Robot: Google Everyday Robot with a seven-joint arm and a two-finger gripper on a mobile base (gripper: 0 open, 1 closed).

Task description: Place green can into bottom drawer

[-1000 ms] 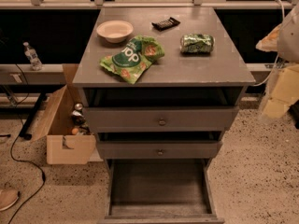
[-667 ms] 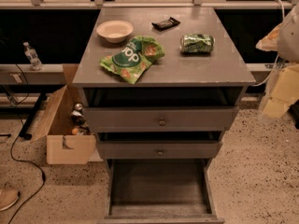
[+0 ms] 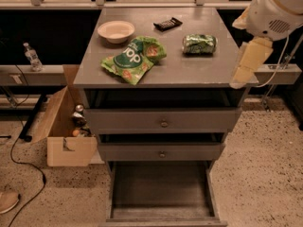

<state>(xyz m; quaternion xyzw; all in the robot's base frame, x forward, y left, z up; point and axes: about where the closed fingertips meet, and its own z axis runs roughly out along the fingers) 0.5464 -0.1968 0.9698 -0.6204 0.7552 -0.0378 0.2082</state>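
The green can point(image 3: 200, 43) lies on its side on the right part of the grey cabinet's top point(image 3: 189, 70), dented and shiny. The bottom drawer point(image 3: 161, 188) is pulled open at the base of the cabinet and its grey floor is bare. My gripper point(image 3: 247, 63) hangs from the white arm point(image 3: 277, 8) at the right edge of the cabinet top. It is to the right of the can and a little nearer the front, apart from it and holding nothing that I can see.
A green snack bag point(image 3: 132, 60), a white bowl point(image 3: 116, 30) and a small black object point(image 3: 167, 23) also lie on the cabinet top. Two shallower drawers with round knobs point(image 3: 164, 123) sit above the open one. An open cardboard box point(image 3: 66, 122) stands on the floor at the left.
My arm and gripper have moved left, from beside the cabinet to its right top edge. The can and drawers have not moved.
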